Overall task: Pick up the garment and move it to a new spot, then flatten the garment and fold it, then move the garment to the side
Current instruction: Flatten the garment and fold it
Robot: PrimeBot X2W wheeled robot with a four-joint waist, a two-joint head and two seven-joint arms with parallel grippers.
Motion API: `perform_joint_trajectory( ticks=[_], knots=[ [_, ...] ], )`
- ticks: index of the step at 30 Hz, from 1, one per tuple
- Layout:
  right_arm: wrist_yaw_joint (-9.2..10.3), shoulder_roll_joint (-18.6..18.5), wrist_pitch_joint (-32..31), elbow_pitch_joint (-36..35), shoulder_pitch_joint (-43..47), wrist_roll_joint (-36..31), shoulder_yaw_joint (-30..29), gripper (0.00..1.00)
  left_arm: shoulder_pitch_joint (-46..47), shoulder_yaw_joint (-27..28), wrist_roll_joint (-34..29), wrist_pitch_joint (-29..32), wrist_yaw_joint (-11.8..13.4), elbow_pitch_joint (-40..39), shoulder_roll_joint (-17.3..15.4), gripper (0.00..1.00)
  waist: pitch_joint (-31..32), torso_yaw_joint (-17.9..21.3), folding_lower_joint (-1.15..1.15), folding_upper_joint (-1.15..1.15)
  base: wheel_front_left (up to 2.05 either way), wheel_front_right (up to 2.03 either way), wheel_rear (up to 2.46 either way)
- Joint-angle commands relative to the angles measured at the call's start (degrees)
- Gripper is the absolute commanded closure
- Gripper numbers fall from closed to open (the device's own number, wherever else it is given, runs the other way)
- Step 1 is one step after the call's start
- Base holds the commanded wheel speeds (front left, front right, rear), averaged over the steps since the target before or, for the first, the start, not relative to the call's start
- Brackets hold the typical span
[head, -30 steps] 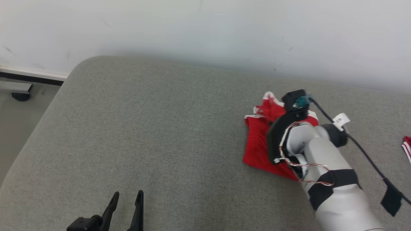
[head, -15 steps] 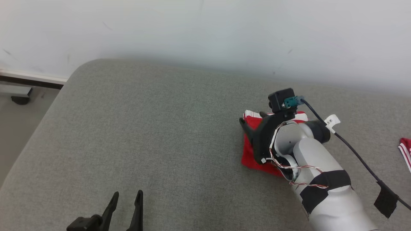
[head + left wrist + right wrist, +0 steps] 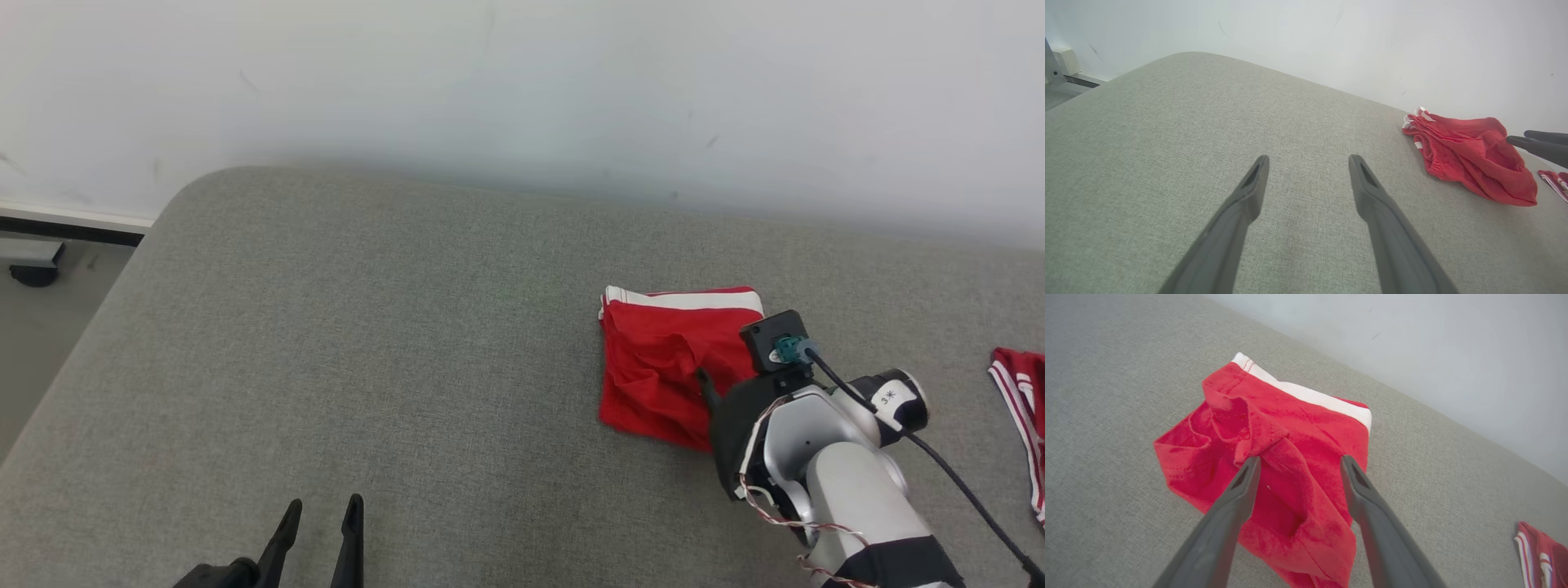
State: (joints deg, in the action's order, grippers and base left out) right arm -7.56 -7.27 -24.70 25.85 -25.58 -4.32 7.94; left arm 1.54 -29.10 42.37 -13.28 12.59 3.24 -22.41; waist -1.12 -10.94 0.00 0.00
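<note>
A red garment with a white band along its far edge lies folded and rumpled on the grey cushion. It also lies at the right of the left wrist view as the garment and fills the middle of the right wrist view as the garment. My right gripper is open just above it, fingers spread over a raised fold, holding nothing. In the head view the right gripper sits at the garment's near right corner. My left gripper rests open at the lower left, far from the cloth.
A second red garment with white stripes lies at the cushion's right edge, also seen as the striped garment. A white wall runs behind the cushion. Floor and a dark baseboard lie off the cushion's left end.
My right gripper has let go of the garment and drawn back toward me. The garment now lies flatter, its white band laid out along the far edge. The camera view has shifted a little.
</note>
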Motion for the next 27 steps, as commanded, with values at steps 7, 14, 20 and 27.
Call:
perform_joint_trajectory(
  ticks=[7,14,20,27],
  knots=[
    [0.13,2.3,0.6,-2.3,1.2,-0.5,1.1,0.0,1.0,0.1,-0.2,0.0,0.1,-0.3,-0.5,0.0,-1.3,-0.4,0.0,0.0,0.0,0.0,0.0],
    [0.13,3.5,-0.1,-2.2,0.5,-2.5,-0.3,0.73,1.4,0.0,0.0,-0.2,0.1,0.0,-0.2,0.0,-2.0,-0.7,0.0,0.0,0.0,0.0,0.0],
    [0.13,3.9,-0.3,-2.6,1.0,-2.2,0.1,1.0,1.9,0.2,0.3,-0.3,-0.3,0.8,-0.1,0.0,-1.8,-0.7,0.0,0.0,0.0,0.0,0.0],
    [0.13,4.3,-1.9,-6.9,4.4,5.1,5.2,1.0,1.5,0.4,0.5,-0.4,-0.2,1.1,-0.5,0.0,-0.9,-0.7,0.0,0.0,0.0,0.0,0.0]
  ],
)
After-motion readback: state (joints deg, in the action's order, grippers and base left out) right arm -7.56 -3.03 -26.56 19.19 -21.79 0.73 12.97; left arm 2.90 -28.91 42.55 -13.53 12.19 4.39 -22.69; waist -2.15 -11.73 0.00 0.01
